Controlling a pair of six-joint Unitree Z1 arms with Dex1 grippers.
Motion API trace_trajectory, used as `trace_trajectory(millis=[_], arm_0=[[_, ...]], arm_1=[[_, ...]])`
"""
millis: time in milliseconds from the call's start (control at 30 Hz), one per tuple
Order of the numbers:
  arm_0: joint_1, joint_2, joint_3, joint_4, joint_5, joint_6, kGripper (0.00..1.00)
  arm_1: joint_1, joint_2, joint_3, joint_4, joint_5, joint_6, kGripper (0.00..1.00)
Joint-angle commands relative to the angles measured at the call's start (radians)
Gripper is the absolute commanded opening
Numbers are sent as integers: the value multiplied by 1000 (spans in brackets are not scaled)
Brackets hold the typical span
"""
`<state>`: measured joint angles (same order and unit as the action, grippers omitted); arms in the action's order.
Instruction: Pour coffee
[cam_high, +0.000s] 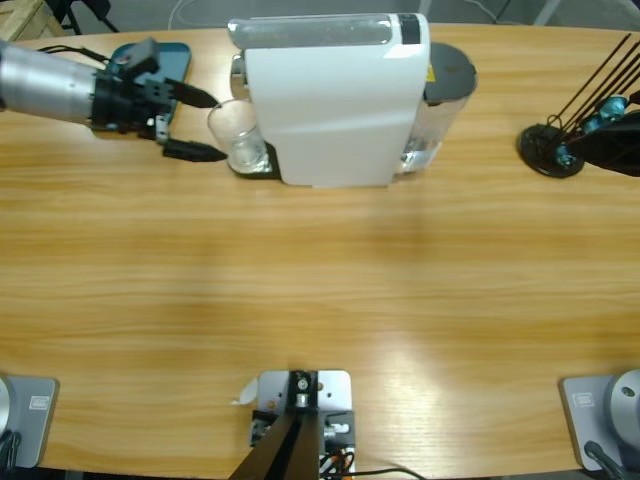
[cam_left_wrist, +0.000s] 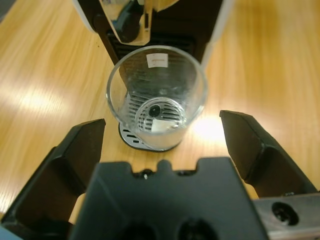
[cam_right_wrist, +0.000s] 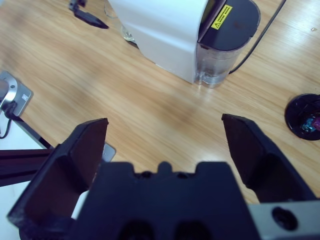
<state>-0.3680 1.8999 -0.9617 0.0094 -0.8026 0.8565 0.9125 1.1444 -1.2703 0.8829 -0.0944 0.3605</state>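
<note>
While nothing is clamped, looks from the high view like the back-away step after letting go of the cup: left tool (cam_high: 195, 124) extends from the left edge, jaws apart, tips just beside the empty glass cup (cam_high: 237, 134). Cup stands upright on the drip tray at the left end of the white coffee machine (cam_high: 335, 100), long axis vertical, mouth up toward the camera. Machine's own long axis runs left to right along the far side of the table (cam_high: 320, 290), brewing end facing left toward the arm. Blue object (cam_high: 170, 60) lies behind the arm; black stand (cam_high: 550, 150) sits well apart at the right.

Along the left wrist, left tool (cam_left_wrist: 162, 130) spread wide, both jaws short of the glass cup (cam_left_wrist: 157, 95), not touching it. Cup centred between them, open mouth tilted toward the lens, clear and empty, resting on the round grille of the drip tray (cam_left_wrist: 150, 140) under the spout. Next move, as a judgement: draw back with the jaws open, leaving the cup on the drip tray; thin glass, likely slippery.

Along the right wrist, right tool (cam_right_wrist: 165, 140) also open and holding nothing, raised high over bare table. Coffee machine (cam_right_wrist: 165, 35) and its dark-lidded water tank (cam_right_wrist: 225, 45) seen ahead, well apart.
</note>
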Motion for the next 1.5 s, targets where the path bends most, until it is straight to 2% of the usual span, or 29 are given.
trace_trajectory(millis=[33, 100, 167, 200, 400, 600, 767, 1200, 1500], arm_0=[[71, -236, 156, 19, 12, -41, 1000], [35, -319, 188, 23, 120, -120, 1000], [-8, -380, 215, 23, 212, -181, 1000], [-26, -401, 227, 23, 260, -208, 1000], [-95, -516, 278, 24, 371, -372, 1000], [-152, -536, 296, 24, 376, -529, 999], [-154, -522, 295, 23, 382, -573, 1000], [-154, -476, 293, 22, 381, -590, 1000], [-154, -470, 294, 22, 382, -602, 1000]], arm_1=[[-62, 103, -126, 1, -91, -1, 857], [-125, 157, -177, -10, -65, -36, 453], [-184, 226, -234, -31, 17, -72, 245], [-212, 275, -273, -44, 71, -86, 0], [-223, 526, -497, -2, 60, -88, 0], [-255, 680, -702, 119, 63, -94, 0], [-256, 738, -764, 212, 44, -94, 0], [-256, 789, -755, 236, -12, -87, 0], [-256, 825, -766, 234, -15, -89, 0]])
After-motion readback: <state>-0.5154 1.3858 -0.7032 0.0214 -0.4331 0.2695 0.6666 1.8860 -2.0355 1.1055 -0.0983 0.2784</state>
